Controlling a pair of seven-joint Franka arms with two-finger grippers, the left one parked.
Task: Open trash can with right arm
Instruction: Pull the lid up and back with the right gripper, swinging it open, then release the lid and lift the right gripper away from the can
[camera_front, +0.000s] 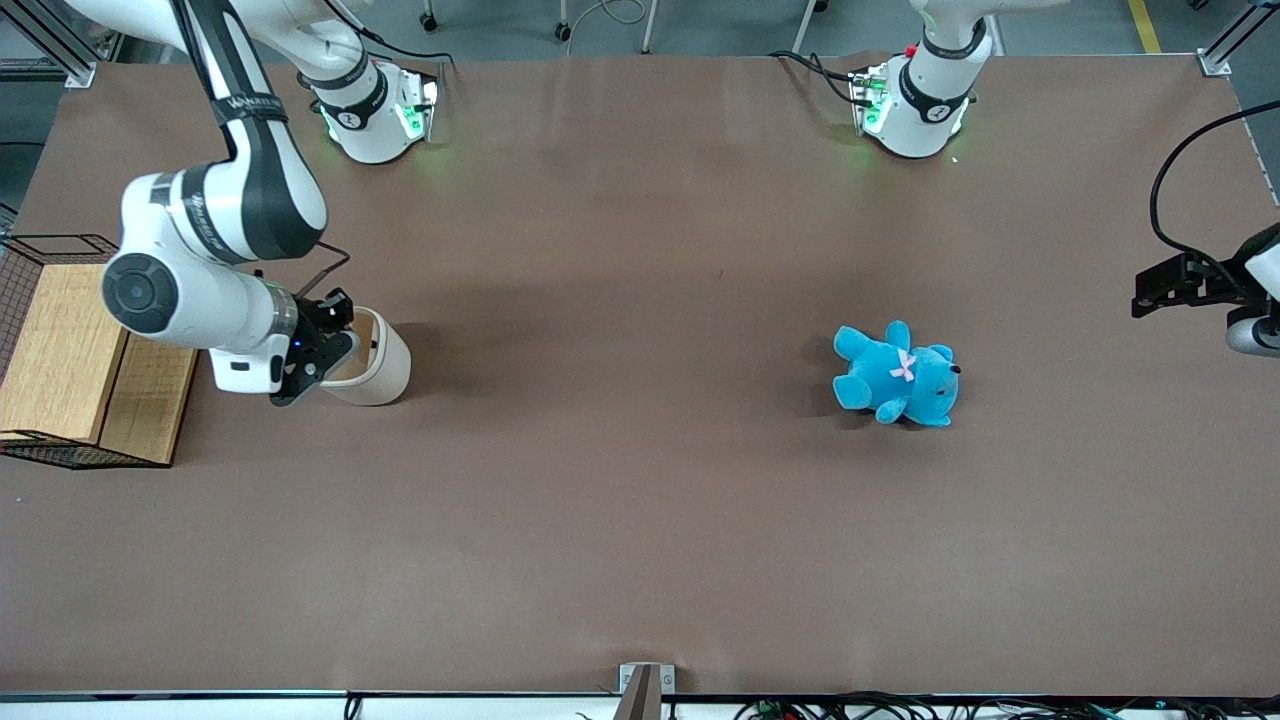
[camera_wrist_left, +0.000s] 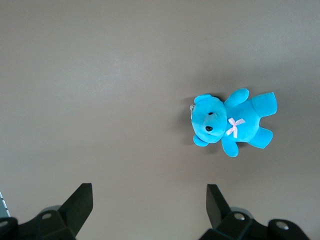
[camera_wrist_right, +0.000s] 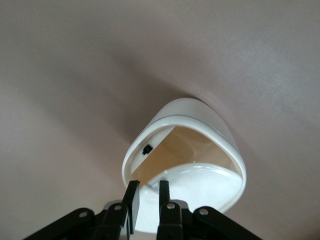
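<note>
The trash can (camera_front: 385, 362) is a small cream-white bin standing near the working arm's end of the table. Its mouth is uncovered, and the right wrist view shows the tan inside (camera_wrist_right: 187, 150) with a small black catch on the rim. The flat white lid (camera_wrist_right: 200, 187) is swung up on its hinge, away from the rim. The right arm's gripper (camera_front: 330, 350) hangs over the bin on the side nearest the wire basket. That gripper (camera_wrist_right: 148, 186) has its two black fingers close together with nothing held between them.
A wire basket (camera_front: 50, 250) holding wooden blocks (camera_front: 70, 360) stands right beside the arm's elbow at the table's edge. A blue teddy bear (camera_front: 897, 375) lies on the brown table toward the parked arm's end, and it shows in the left wrist view too (camera_wrist_left: 232, 124).
</note>
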